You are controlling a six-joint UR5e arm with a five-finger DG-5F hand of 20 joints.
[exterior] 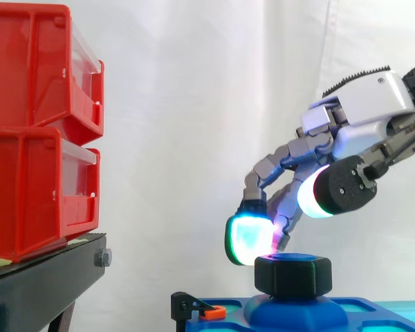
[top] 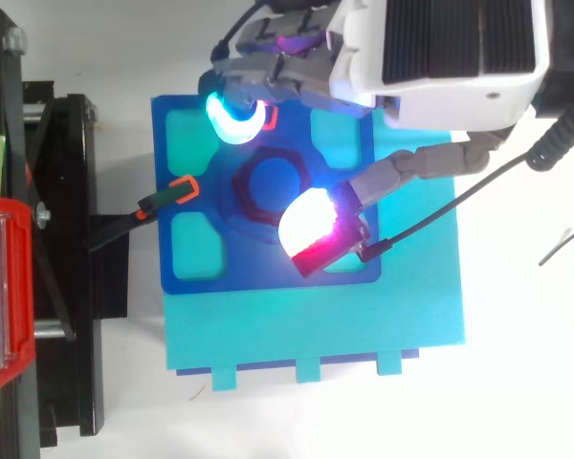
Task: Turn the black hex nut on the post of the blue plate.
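Observation:
The black hex nut [exterior: 292, 274] sits on the round post [top: 273, 180] at the middle of the blue plate [top: 268, 273]. My hand [exterior: 366, 104] hovers over it from the right, open, with its fingers bent downward and spread on both sides of the nut. One cyan-green fingertip [exterior: 249, 238] hangs just left of the nut's top edge, at the plate's far side in the top view. The thumb pad [top: 311, 225] glows white and red above the nut's opposite rim, clearly higher than the nut in the side view. I see no contact with the nut.
Two stacked red bins [exterior: 34, 131] rest on a black stand [exterior: 48, 277] at the left. A black clamp with an orange tip [top: 167, 196] holds the plate's left edge. The plate lies on a cyan base board [top: 316, 325].

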